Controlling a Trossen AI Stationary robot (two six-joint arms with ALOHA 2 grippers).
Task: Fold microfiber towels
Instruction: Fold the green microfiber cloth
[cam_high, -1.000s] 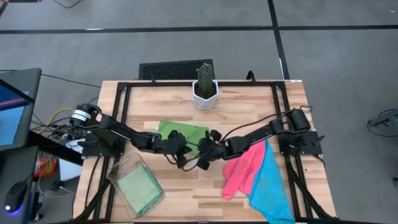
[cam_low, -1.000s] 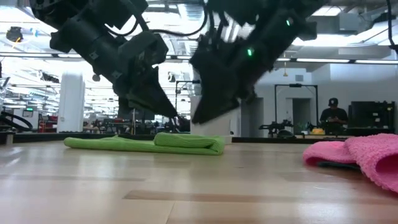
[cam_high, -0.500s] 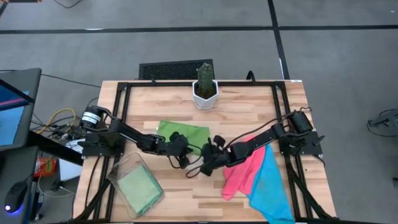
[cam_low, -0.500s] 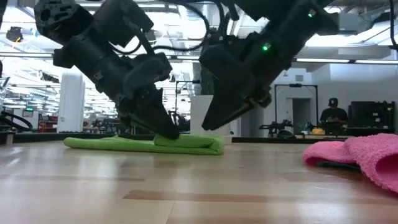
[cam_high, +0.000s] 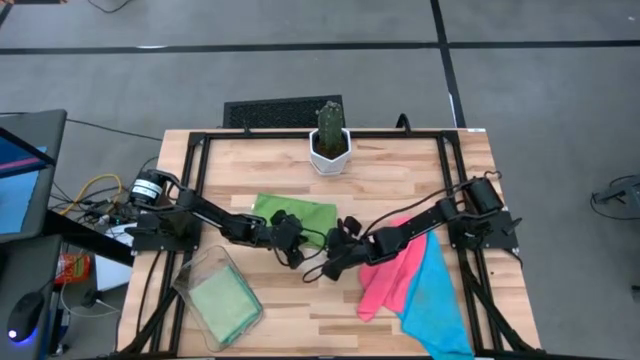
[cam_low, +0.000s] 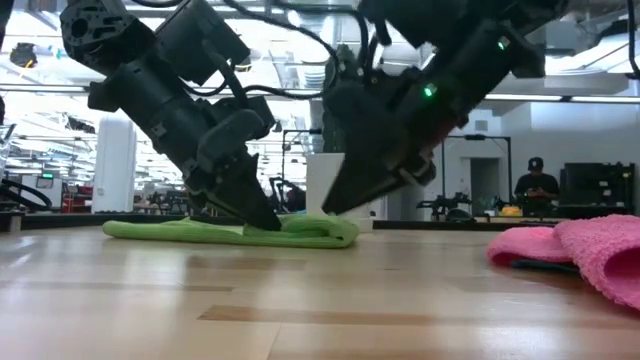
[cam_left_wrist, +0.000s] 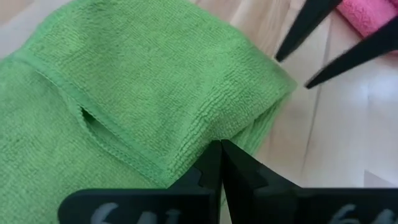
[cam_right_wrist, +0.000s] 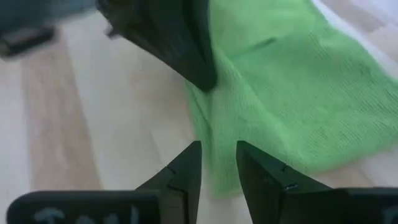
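A folded light green towel (cam_high: 296, 212) lies flat on the table's middle, also seen as the green towel (cam_low: 200, 230) in the low view. My left gripper (cam_low: 262, 220) is shut, its tips down on the towel's right part. My right gripper (cam_right_wrist: 217, 152) is open and slants down just over the towel's right end (cam_low: 340, 232). A hot pink towel (cam_high: 388, 268) and a sky blue towel (cam_high: 432, 295) lie heaped at the right. My left gripper presses its shut fingertips (cam_left_wrist: 219, 155) on the green towel's top layer (cam_left_wrist: 199, 124), close to the folded edge by its corner. It comes slanting down from the table's left. The towel lies flat on the table. My right gripper: I cannot tell whether its open fingers touch the towel.
A clear bin (cam_high: 196, 272) with a green cloth inside stands at the near left. A white pot with a cactus (cam_high: 329, 140) stands at the far middle. Bare wood (cam_high: 300, 310) shows near the front edge.
My left gripper has come down onto the green towel, and the raised fold at the towel's right end now lies lower. My right gripper has shifted a little beside the towel's right end and tipped lower, its opening unchanged.
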